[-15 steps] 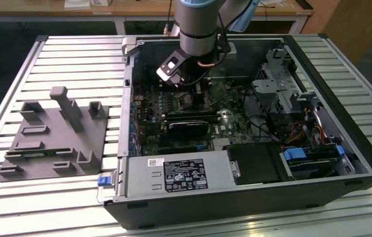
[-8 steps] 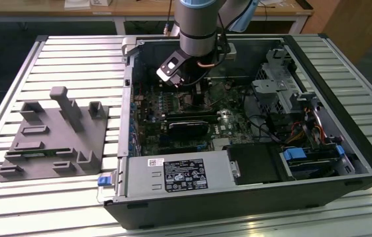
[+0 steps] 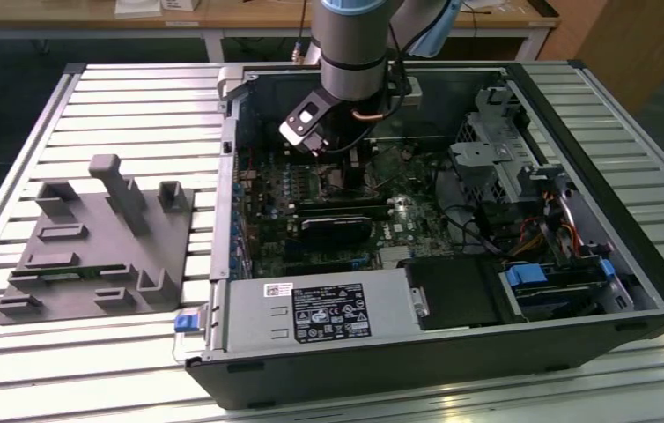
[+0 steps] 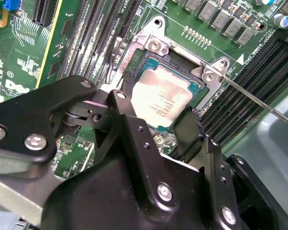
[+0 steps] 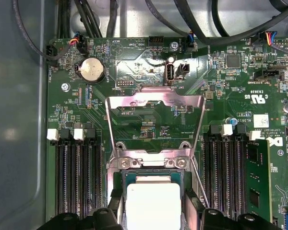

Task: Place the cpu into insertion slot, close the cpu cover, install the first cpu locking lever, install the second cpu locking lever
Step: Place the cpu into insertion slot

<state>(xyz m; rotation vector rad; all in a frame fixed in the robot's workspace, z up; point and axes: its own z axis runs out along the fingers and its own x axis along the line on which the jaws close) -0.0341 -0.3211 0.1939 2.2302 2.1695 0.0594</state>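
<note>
Here, my arm's black claw (image 4: 157, 105) is open around the small square cpu (image 5: 153, 206) with the pale silvery top. Watching remotely, I see the chip in the dark, silver-rimmed insertion slot (image 4: 175, 62) mid-board on the green circuit board (image 5: 134, 72), between banks of long black slots (image 5: 79, 182); the thin silvery frame of the cpu cover (image 5: 134, 101) stands flipped open at the slot's edge.
</note>
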